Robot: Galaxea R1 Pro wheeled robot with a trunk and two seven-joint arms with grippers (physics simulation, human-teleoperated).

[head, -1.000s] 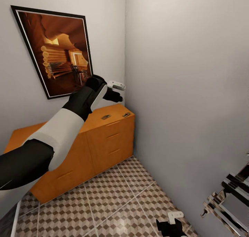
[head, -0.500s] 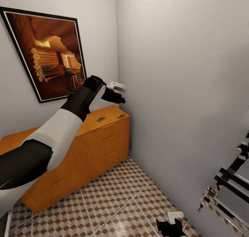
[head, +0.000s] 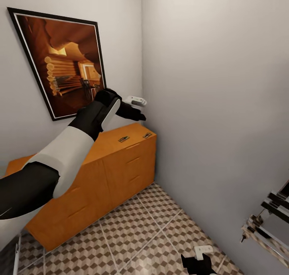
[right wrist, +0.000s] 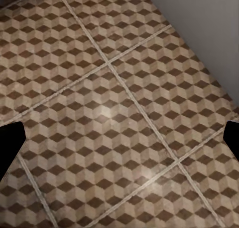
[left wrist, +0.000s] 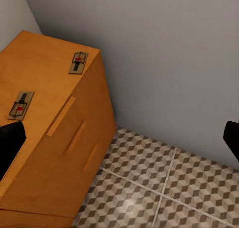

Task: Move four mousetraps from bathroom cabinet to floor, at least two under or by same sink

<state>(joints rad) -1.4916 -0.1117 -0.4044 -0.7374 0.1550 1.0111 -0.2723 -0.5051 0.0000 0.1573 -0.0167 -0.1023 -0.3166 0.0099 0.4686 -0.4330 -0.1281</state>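
The left gripper (head: 134, 108) hovers above the cabinet (head: 112, 168), its fingers spread wide with nothing between them. Two mousetraps (head: 123, 139) (head: 147, 135) lie apart on the cabinet's top near the corner. The right gripper (head: 197, 263), also spread, hangs over the bathroom floor (head: 136, 235).

wood, tile and painted wall

the cabinet (head: 116, 166) looks smooth, satin orange wood; two mousetraps (left wrist: 78, 62) on top look pale wood with thin wire. the bathroom floor (right wrist: 114, 113) tiles carry a faint sheen; the walls (head: 216, 86) look matt grey.
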